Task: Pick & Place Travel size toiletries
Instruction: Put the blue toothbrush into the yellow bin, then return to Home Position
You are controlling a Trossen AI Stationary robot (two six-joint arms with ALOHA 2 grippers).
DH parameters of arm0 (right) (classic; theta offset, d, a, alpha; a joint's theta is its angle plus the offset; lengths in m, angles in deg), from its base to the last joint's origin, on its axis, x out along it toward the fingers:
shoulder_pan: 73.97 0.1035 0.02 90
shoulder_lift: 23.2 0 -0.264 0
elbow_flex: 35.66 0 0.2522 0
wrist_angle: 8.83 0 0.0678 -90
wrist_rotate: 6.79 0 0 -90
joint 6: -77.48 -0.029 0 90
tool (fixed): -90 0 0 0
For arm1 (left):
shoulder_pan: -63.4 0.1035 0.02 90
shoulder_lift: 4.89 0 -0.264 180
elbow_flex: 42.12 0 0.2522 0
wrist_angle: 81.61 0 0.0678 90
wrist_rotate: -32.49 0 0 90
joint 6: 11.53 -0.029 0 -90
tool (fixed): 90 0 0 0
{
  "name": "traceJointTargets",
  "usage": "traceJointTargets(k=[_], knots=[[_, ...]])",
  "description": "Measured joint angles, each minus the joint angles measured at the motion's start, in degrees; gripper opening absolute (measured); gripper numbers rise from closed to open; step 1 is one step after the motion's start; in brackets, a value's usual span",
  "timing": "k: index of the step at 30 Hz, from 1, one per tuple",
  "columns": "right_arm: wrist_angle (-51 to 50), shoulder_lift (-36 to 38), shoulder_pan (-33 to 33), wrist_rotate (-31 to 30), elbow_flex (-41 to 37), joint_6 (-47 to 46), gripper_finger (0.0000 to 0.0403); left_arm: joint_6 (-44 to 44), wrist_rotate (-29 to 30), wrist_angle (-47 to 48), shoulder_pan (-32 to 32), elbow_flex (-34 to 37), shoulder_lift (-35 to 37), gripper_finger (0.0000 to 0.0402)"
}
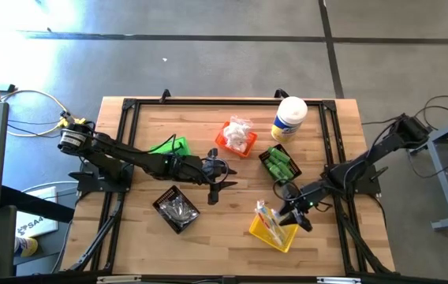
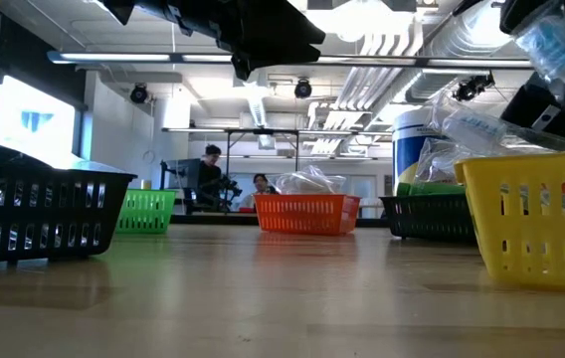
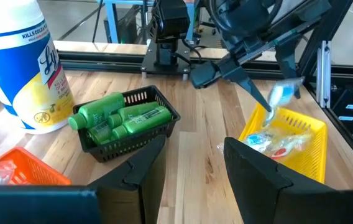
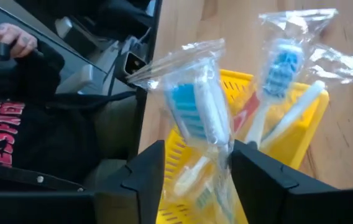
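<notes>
Hanging over the yellow bin (image 1: 274, 230), the right gripper (image 4: 192, 168) has its fingers apart, with a wrapped toothbrush (image 4: 196, 118) between them. The left gripper (image 1: 222, 177) waits half open and empty. Several green bottles (image 3: 122, 118) lie in one black bin (image 3: 155, 127).

Bright ceiling lights flare overhead, floor glare beyond the table (image 1: 208, 237), and the wrapped toothbrush (image 4: 201, 118) blurs between the right gripper's (image 4: 195, 171) fingers.

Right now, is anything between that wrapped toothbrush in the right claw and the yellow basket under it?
Nothing visible. The right gripper stands directly over the yellow plastic basket, with the clear-wrapped blue-and-white toothbrush hanging between its opening fingers. Below it are only other wrapped toothbrushes already lying in the basket.
</notes>
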Motion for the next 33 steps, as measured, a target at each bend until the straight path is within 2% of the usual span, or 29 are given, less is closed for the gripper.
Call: traceJointTargets(k=[7, 20, 33], knots=[[0.0, 0.0, -0.1, 0.9, 0.0, -0.3, 0.0193, 0.0, 0.0, 0.0, 0.0, 0.0, 0.0, 0.0159], [0.0, 1.5, -2.1, 7.8, 0.0, 0.4, 0.0188, 0.0, 0.0, 0.0, 0.0, 0.0, 0.0, 0.0159], [0.5, 9.0, -10.3, 7.1, 0.0, 16.0, 0.0187, 0.0, 0.2, 0.0, 0.0, 0.0, 0.0, 0.0159]])
